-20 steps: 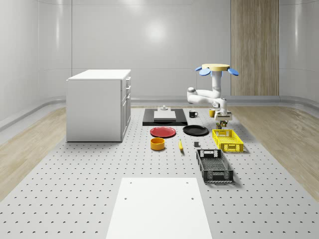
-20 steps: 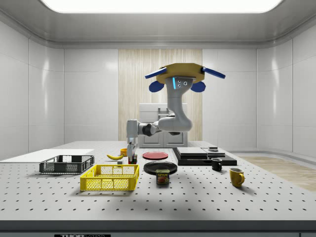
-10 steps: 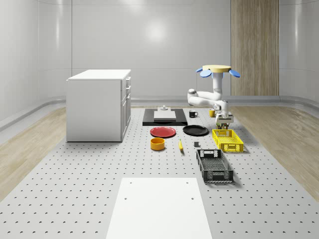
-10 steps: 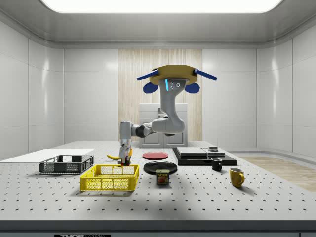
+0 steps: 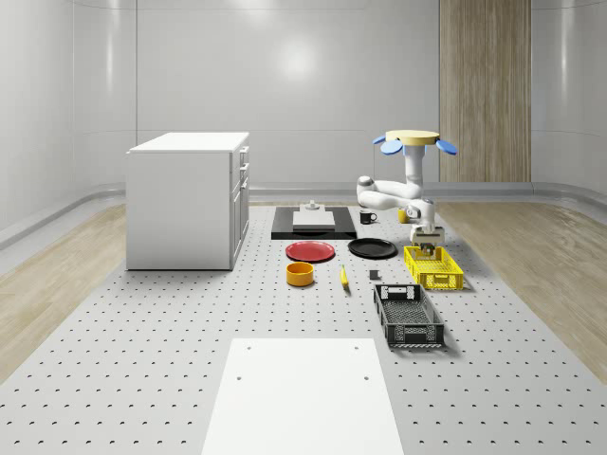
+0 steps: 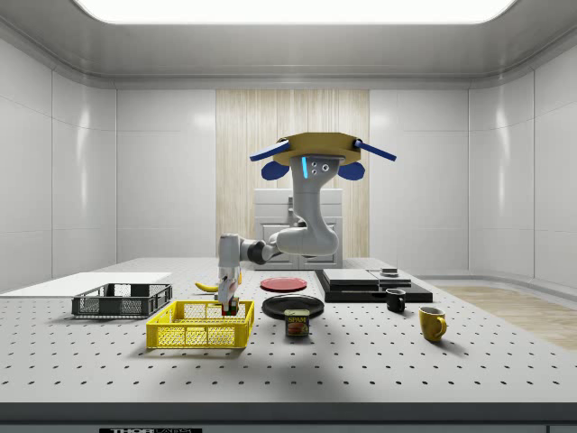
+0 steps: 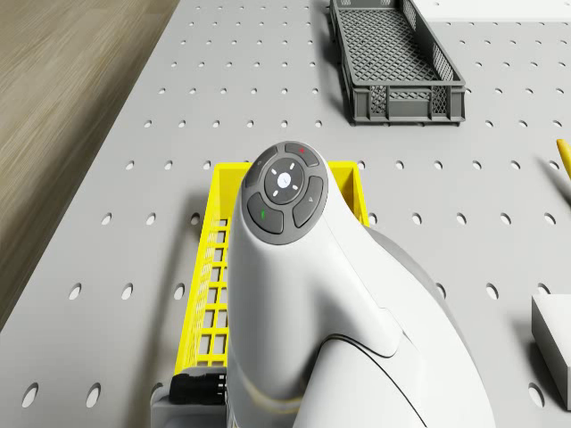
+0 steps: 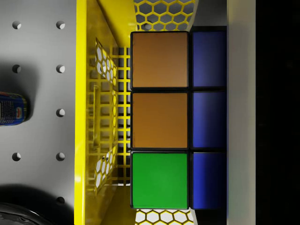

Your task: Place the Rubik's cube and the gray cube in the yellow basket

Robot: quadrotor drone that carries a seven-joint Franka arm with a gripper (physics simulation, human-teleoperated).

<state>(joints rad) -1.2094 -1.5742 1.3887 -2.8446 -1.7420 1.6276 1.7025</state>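
My gripper (image 5: pixel 429 245) is shut on the Rubik's cube (image 8: pixel 159 119), which shows orange, green and blue tiles in the wrist view. The cube (image 6: pixel 233 308) hangs at about rim height over the yellow basket (image 5: pixel 433 268), at the end nearest the can. Yellow mesh of the basket (image 8: pixel 96 117) lies right below it. The drone (image 6: pixel 315 149) hovers above the table beside the basket, arm (image 7: pixel 285 303) reaching down. A small gray cube (image 5: pixel 375 276) rests on the table between the banana and the basket.
A black crate (image 5: pixel 408 316) lies just past the yellow basket. Black plate (image 5: pixel 372 248), red plate (image 5: pixel 310 251), orange bowl (image 5: pixel 300 274) and banana (image 5: pixel 343 276) sit nearby. A can (image 6: pixel 297 323) stands beside the basket, mugs (image 6: pixel 433 323) farther off. A white cabinet (image 5: pixel 190 199) stands left.
The drone drifted toward the side view's left and sank a little. The gripper came down with the Rubik's cube, from above the basket to its rim.
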